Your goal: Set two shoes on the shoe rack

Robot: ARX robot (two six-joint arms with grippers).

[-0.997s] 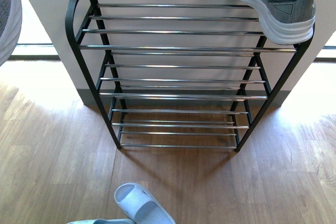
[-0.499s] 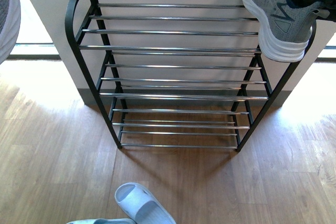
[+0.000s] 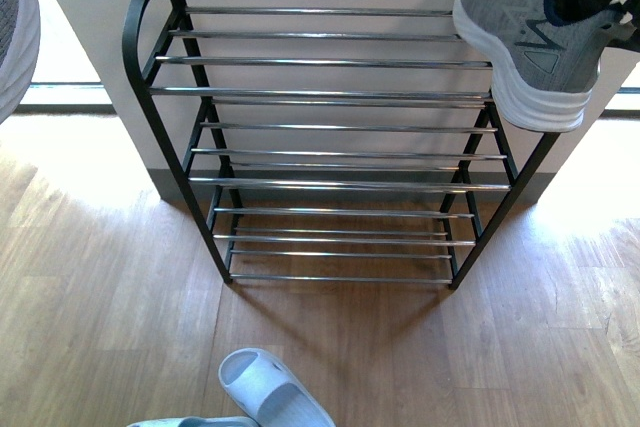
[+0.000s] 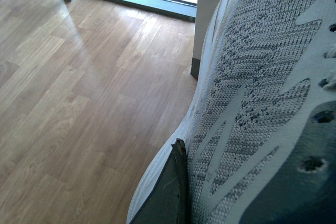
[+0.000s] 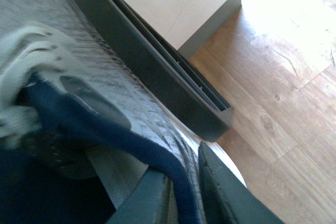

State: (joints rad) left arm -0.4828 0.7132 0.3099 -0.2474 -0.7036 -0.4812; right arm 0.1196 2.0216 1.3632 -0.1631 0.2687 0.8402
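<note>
Over the rack's (image 3: 320,92) right end, the sneaker (image 3: 520,42) (tilted) points left.

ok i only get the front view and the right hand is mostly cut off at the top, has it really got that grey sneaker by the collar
observer: Yes. In the right wrist view the right hand has its fingers on either side of the grey sneaker's dark blue collar, pinching it.
operator: and the grey thing at my far left edge
observer: That is the second sneaker. The left wrist view shows one finger of the left hand lying against its knit side.
</note>
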